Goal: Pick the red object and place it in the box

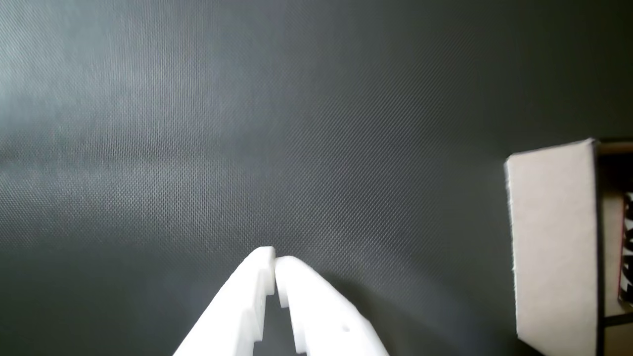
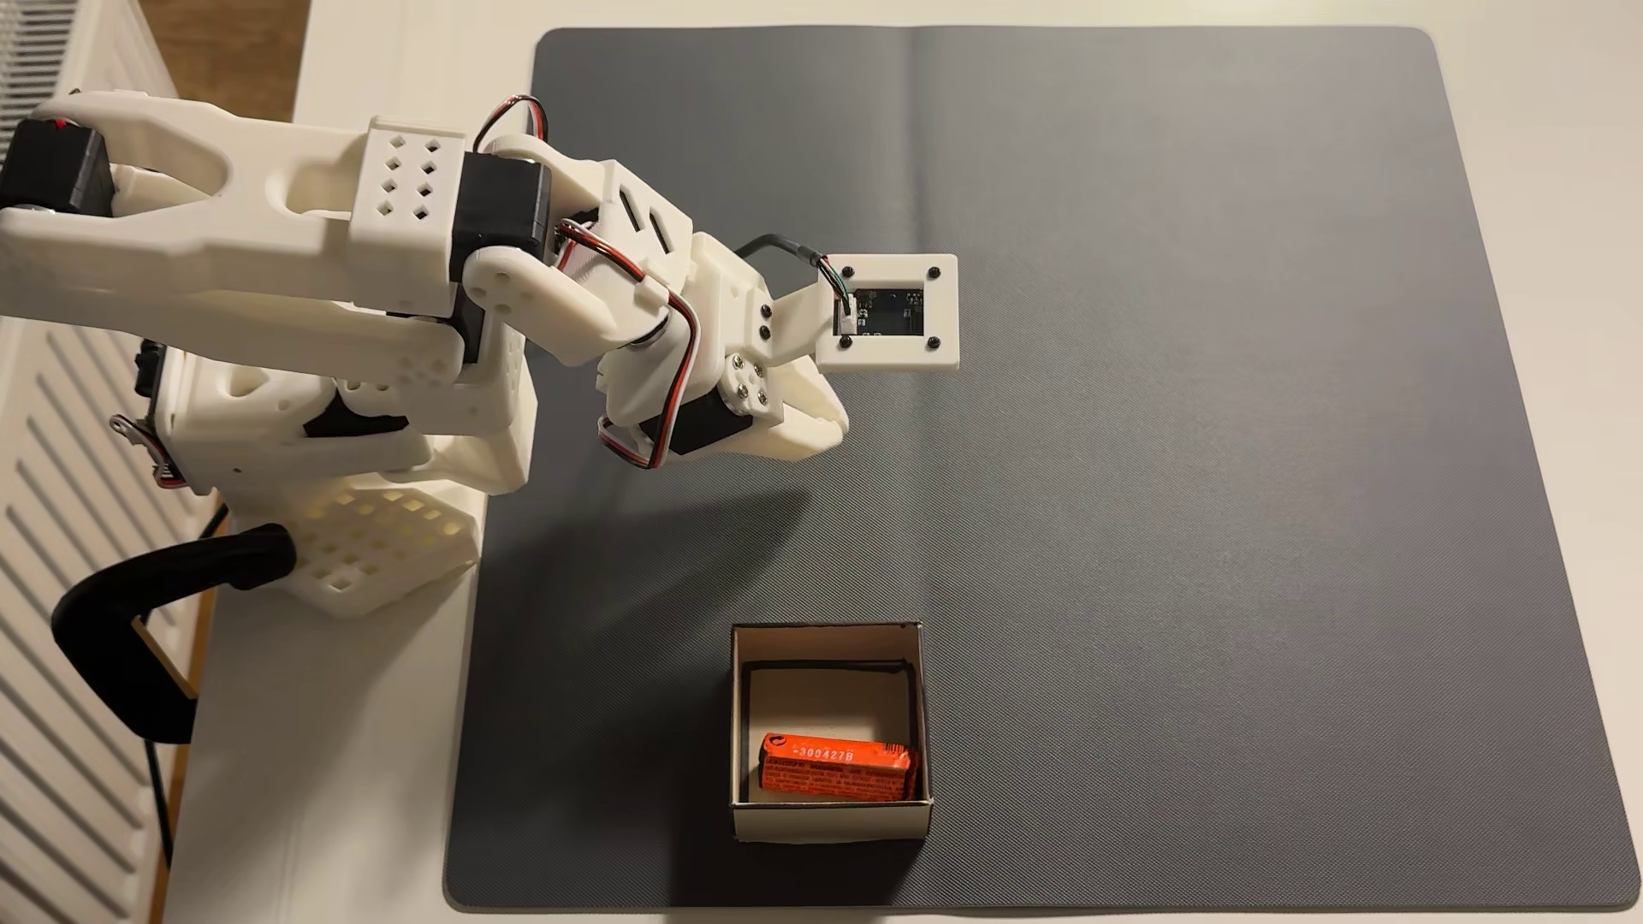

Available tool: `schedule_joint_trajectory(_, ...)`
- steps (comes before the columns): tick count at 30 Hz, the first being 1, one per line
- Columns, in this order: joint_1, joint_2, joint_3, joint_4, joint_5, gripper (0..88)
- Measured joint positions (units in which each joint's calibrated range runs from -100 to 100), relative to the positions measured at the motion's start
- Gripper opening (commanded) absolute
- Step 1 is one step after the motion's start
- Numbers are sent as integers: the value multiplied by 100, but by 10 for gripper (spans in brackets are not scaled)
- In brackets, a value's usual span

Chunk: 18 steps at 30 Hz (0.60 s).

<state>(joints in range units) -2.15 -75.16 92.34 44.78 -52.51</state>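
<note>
the gripper [image 1: 275, 262] is hovering pinched closed and empty; the red object [image 2: 836, 768] is lying crosswise inside the box [image 2: 829, 822], well nearer.

Red object [image 2: 836, 768] flat inside box [image 2: 830, 822]

A home desk setup: white radiator [image 2: 53, 551] (ribbed panel) beside the table [image 2: 356, 800], wood floor [image 2: 227, 53]

1. In the wrist view, the box [image 1: 554, 247] is cut off by the right edge.
2. The claw [image 1: 275, 264] base runs off the bottom edge.
3. In the fixed view, the red object [image 2: 836, 768] print is too small to read.
</note>
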Motion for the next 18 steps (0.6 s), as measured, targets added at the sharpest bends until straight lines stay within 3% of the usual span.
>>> schedule_joint_trajectory(18,-371,-26,474,174,-11,12)
